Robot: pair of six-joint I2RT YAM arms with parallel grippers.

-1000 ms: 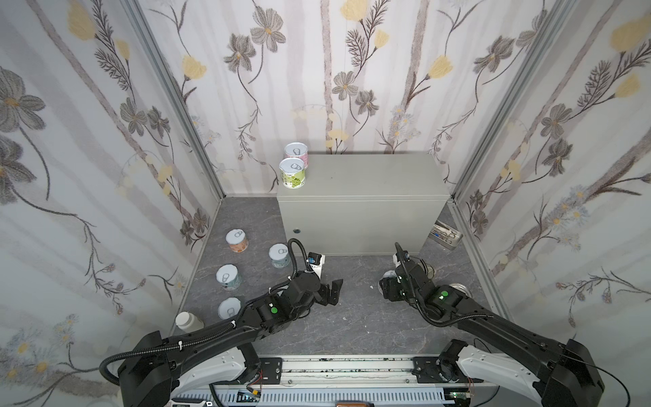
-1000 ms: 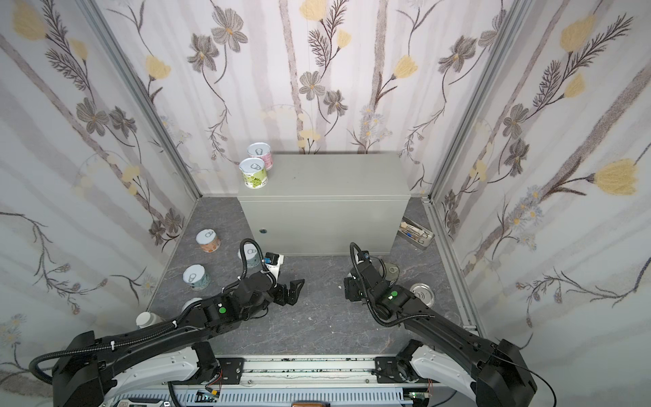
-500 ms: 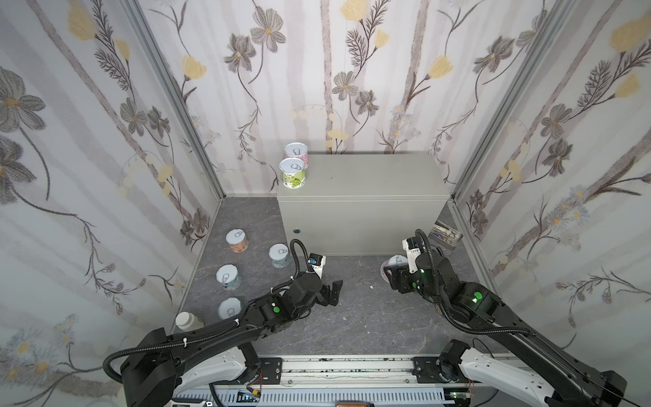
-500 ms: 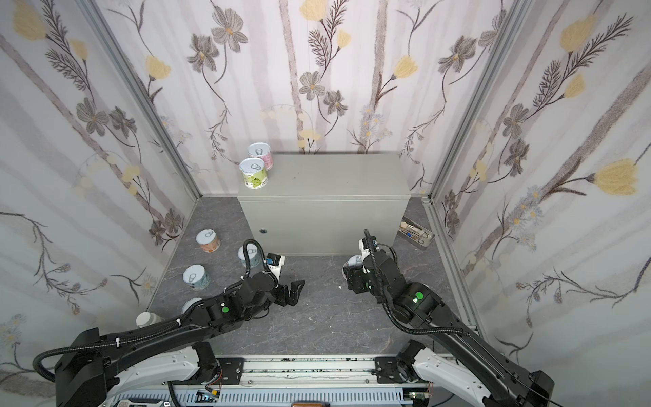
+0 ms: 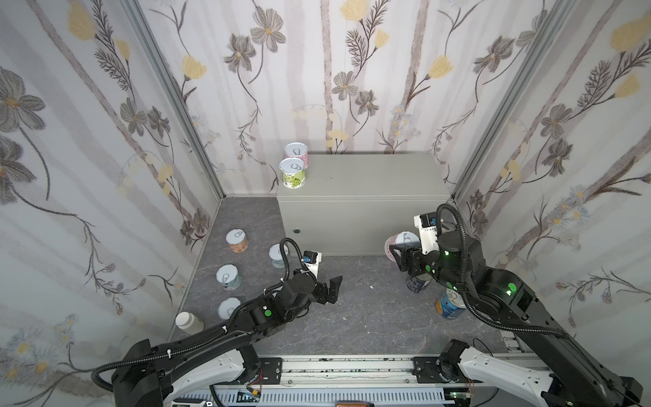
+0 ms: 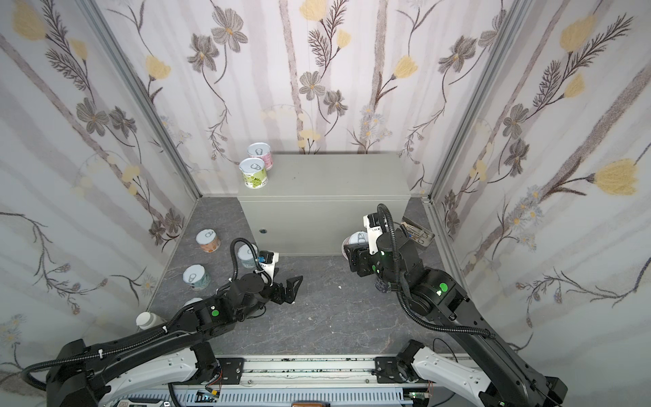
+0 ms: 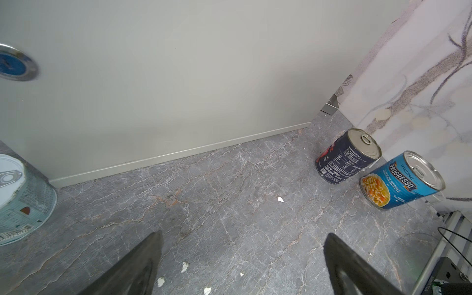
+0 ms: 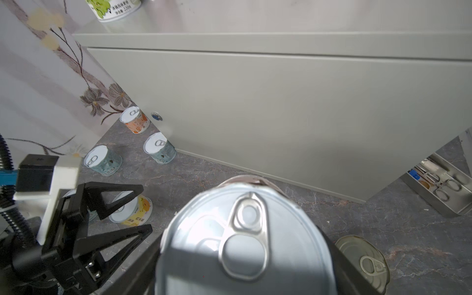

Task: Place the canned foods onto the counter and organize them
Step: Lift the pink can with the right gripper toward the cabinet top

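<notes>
the right gripper holds a pink can aloft before the counter; next it likely must clear the top edge. the left gripper gapes wide, empty.

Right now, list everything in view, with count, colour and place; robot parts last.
counter: one, grey-green, back wall
pink can, green can: one each, counter's left rear corner
orange can, yellow can: one each, floor left
teal cans: three, floor left
navy can, Progresso can (blue): one each, floor right
held can: one, pinkish, gripped before the counter
bottle: one, beige, white cap, front-left floor
utensil tray: one, shiny metal, right of counter
left gripper: one, black, open, empty
right gripper: one, black, shut on held can
</notes>
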